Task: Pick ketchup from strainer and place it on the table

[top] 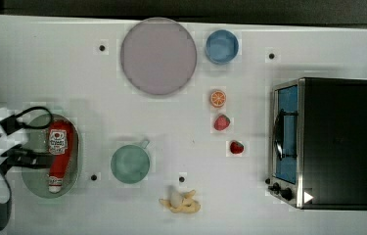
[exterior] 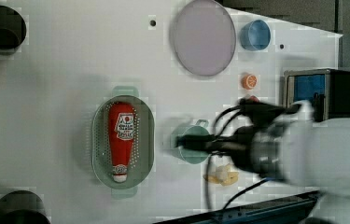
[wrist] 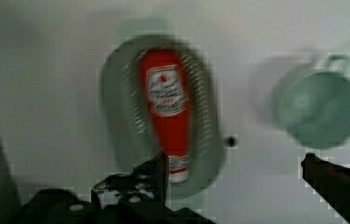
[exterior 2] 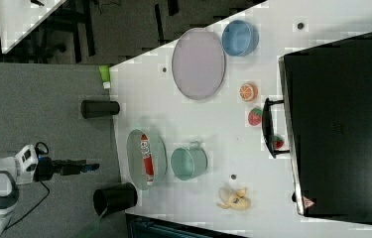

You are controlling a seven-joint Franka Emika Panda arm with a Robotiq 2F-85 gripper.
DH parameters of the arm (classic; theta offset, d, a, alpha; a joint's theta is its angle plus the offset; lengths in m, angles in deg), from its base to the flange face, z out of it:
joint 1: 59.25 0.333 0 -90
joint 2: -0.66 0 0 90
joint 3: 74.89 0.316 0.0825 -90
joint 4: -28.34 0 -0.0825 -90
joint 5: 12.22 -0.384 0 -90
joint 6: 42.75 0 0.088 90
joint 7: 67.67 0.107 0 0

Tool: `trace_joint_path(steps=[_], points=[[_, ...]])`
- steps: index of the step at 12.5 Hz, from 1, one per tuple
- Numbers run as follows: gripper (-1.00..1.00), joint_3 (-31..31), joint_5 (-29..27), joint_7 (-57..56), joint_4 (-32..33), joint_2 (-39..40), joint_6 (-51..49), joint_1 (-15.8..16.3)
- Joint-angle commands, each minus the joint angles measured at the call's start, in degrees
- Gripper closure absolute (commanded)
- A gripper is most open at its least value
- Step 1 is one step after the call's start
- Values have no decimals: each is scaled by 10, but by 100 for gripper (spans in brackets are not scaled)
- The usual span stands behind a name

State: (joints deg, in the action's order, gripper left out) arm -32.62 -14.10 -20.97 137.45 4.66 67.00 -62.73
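Open fingers (wrist: 163, 170) hang above white table (top: 49, 63), grey floor (exterior 2: 34, 89) beyond.

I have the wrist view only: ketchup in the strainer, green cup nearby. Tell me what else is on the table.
Observer: In the top view, a lilac plate and a blue bowl sit near the far edge.
Operator: Report what lies beyond the cup.
Observer: A toaster oven at the top view's right; an orange slice and two strawberries lie between it and the green cup.
Operator: Name a spot for the ketchup.
Observer: Bare white table shows between the strainer and the plate.
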Motion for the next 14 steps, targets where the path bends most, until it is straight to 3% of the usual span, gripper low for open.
trace_joint_path(steps=[1,7,14], points=[[-100,24,16,21,47,28,65,-4],[-100,31,111,21,153,113,301,7],[-100,17,172,40,164,264,443,15]])
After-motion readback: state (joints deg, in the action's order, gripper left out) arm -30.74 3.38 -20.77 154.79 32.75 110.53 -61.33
